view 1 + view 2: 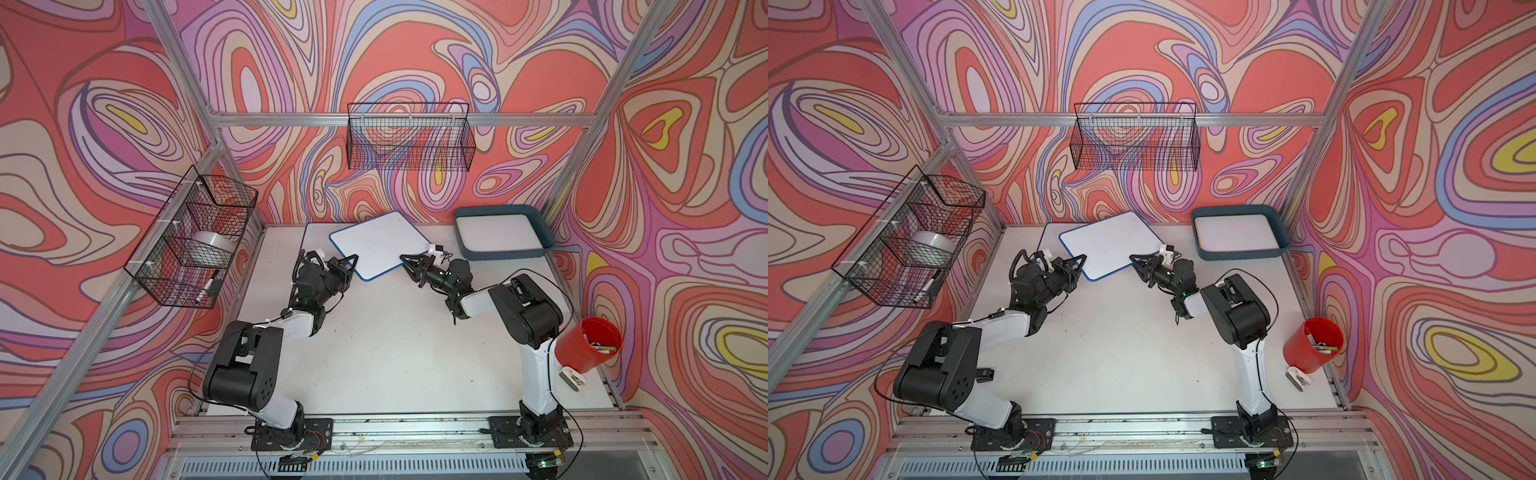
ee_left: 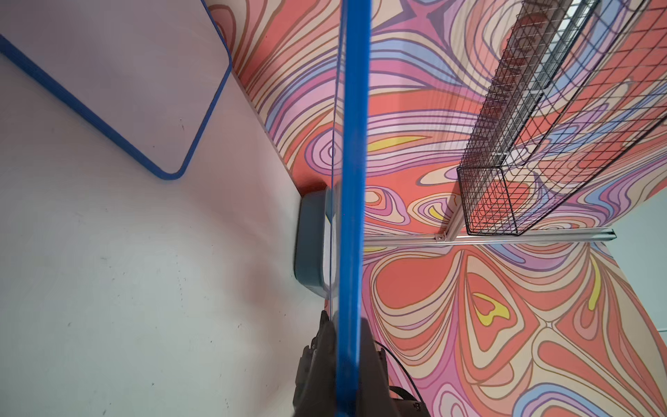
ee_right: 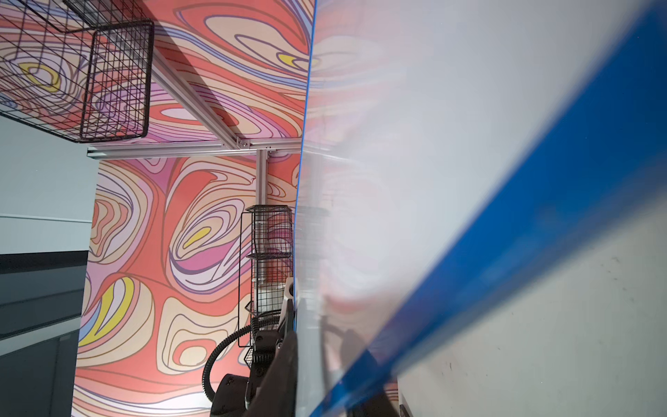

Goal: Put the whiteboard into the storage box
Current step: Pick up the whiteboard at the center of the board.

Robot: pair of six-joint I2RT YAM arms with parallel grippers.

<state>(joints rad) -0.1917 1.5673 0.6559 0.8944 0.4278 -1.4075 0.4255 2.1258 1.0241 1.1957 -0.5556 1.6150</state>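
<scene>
From the near rail both arms fold at the elbow and reach forward toward the middle of the tabletop [image 1: 386, 353], forearms angled in at each other. My left gripper [image 1: 353, 261] has its jaws pinching the near-left short edge of the whiteboard [image 1: 380, 245]. My right gripper [image 1: 406, 259] straddles the long near edge toward the right corner; I cannot tell whether those jaws press it. The whiteboard hangs clear of the tabletop, face up, its long axis running from left to far right. To the left of it and partly under it a second whiteboard [image 2: 126, 90] lies flat. The storage box [image 1: 505, 250] sits in the far right corner, well apart from the whiteboard.
</scene>
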